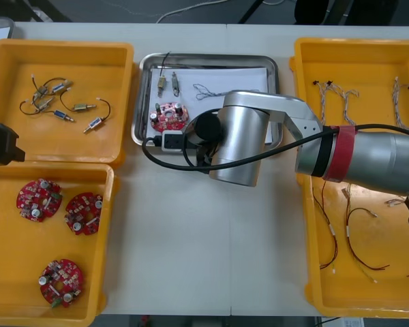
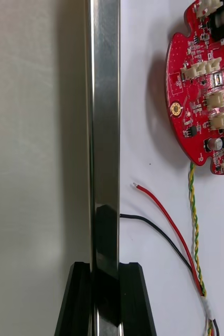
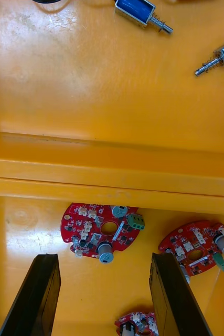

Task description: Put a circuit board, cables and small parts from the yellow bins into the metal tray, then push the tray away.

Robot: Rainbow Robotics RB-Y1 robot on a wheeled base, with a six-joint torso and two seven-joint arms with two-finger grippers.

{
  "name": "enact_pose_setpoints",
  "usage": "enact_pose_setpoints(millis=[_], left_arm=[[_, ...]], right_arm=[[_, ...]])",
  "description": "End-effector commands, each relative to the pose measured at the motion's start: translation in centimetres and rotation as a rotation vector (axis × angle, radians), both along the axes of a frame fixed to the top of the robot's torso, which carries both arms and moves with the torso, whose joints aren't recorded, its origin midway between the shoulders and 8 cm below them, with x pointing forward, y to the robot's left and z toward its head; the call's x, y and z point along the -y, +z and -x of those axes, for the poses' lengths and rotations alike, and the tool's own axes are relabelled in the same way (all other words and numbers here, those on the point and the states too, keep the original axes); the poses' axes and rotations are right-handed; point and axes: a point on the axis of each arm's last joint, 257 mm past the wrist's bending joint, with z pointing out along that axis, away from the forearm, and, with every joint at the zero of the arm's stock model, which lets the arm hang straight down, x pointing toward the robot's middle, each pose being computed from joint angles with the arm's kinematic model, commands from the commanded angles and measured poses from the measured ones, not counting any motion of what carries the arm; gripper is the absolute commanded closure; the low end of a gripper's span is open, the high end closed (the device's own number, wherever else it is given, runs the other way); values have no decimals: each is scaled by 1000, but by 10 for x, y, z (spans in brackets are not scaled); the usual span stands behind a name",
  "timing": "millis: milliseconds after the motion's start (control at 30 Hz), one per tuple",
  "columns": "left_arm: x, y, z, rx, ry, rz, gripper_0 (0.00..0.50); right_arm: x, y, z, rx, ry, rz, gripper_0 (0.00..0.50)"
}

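Metal tray rim is clamped between the right gripper jaws; board and cables lie inside. Left gripper jaws stand open, empty, above bins.

In metal tray — red circuit board, cables, small metal parts

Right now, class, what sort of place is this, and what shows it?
Probably an electronics kitting bench: yellow plastic bins sorting round red circuit boards and cables, a shiny metal tray between them, the right gripper clamping its rim, the left gripper open over the left bins.
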Motion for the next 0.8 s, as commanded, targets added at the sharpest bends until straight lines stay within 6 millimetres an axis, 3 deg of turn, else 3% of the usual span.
enact_pose_setpoints(millis=[33, 800], left_arm=[[-5, 13, 1, 22, -48, -48, 0], [-5, 13, 1, 22, -48, -48, 0]], right_arm=[[-2, 37, -27, 97, 21, 1, 500], [-2, 75, -80, 250, 52, -30, 500]])
